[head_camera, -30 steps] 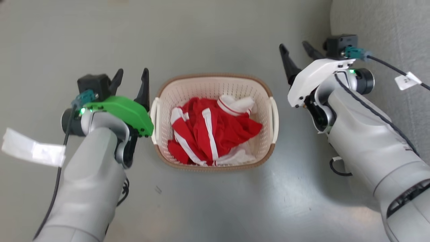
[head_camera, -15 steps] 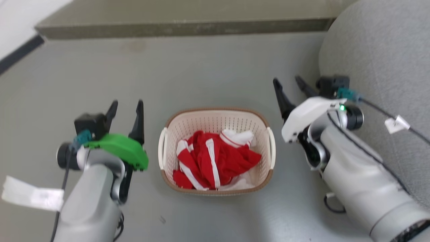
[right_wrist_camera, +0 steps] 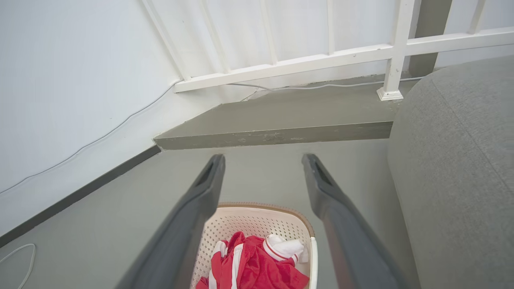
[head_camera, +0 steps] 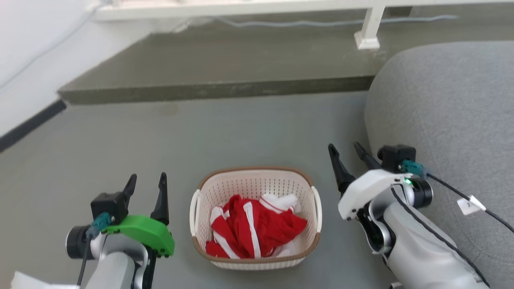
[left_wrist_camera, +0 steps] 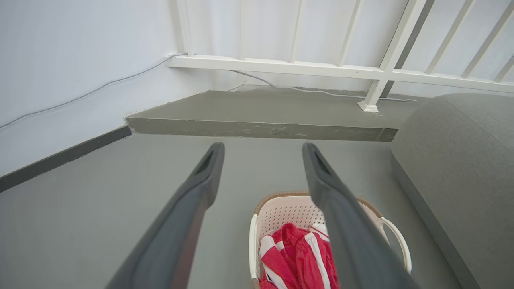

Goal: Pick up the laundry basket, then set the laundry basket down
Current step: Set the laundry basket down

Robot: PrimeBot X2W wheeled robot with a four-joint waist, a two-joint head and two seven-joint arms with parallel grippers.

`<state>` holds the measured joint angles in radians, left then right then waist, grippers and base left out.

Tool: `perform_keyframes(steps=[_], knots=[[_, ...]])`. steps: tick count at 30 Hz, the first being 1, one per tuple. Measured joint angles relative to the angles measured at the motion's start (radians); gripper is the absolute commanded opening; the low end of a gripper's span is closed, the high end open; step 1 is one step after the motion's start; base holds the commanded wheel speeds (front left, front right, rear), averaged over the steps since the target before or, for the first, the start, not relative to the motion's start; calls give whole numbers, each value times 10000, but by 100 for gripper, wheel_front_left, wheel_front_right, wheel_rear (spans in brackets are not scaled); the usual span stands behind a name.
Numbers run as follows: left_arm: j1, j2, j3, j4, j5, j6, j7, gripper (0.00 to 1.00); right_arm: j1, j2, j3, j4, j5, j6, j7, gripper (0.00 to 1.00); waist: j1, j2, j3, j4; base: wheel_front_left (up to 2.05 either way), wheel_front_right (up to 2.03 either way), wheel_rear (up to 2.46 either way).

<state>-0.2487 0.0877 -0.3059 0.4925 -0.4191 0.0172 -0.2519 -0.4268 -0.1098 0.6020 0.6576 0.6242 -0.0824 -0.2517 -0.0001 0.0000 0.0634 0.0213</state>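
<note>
Grey floor (head_camera: 160,140), sofa (head_camera: 449,112) along its right edge. Basket (head_camera: 253,170) sat on the floor toward the near edge, beside the sofa, between both grippers and touched by neither. Thin perforated plastic: judged light, walls likely to flex. Red-and-white clothes (head_camera: 257,233) inside were soft and added little weight. Best hold judged to be the side handles (head_camera: 194,212), one per gripper, lifted level. Left gripper (head_camera: 147,178) and right gripper (head_camera: 344,147) were both spread, empty.
</note>
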Motion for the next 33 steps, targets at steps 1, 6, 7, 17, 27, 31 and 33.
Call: perform_keyframes(steps=[1, 6, 7, 17, 27, 31, 33], knots=[[229, 6, 71, -240, 77, 21, 0, 100, 226, -61, -123, -222, -128, -6, 0, 100, 0, 0, -199, -34, 0, 0, 0], [795, 15, 176, -719, 151, 109, 0, 100, 732, -151, -393, -779, -370, -165, 0, 100, 0, 0, -558, -117, 0, 0, 0], [908, 15, 194, -811, 180, 134, 0, 100, 845, -155, -430, -878, -420, -173, 0, 100, 0, 0, -607, -134, 0, 0, 0], [1732, 21, 476, -1534, 272, 318, 0, 100, 1706, -153, -740, -1687, -880, -263, 0, 100, 0, 0, -843, -324, 0, 0, 0], [2449, 0, 476, -1914, 489, 460, 0, 100, 2506, -171, -1081, -2345, -1248, -334, 0, 100, 0, 0, -914, -486, 0, 0, 0], [2605, 0, 495, -2111, 711, 548, 0, 100, 2754, -169, -1189, -2535, -1336, -337, 0, 100, 0, 0, -899, -532, 0, 0, 0], [2641, 2, 518, -2203, 732, 554, 0, 100, 2855, -169, -1267, -2644, -1386, -337, 0, 100, 0, 0, -886, -548, 0, 0, 0]])
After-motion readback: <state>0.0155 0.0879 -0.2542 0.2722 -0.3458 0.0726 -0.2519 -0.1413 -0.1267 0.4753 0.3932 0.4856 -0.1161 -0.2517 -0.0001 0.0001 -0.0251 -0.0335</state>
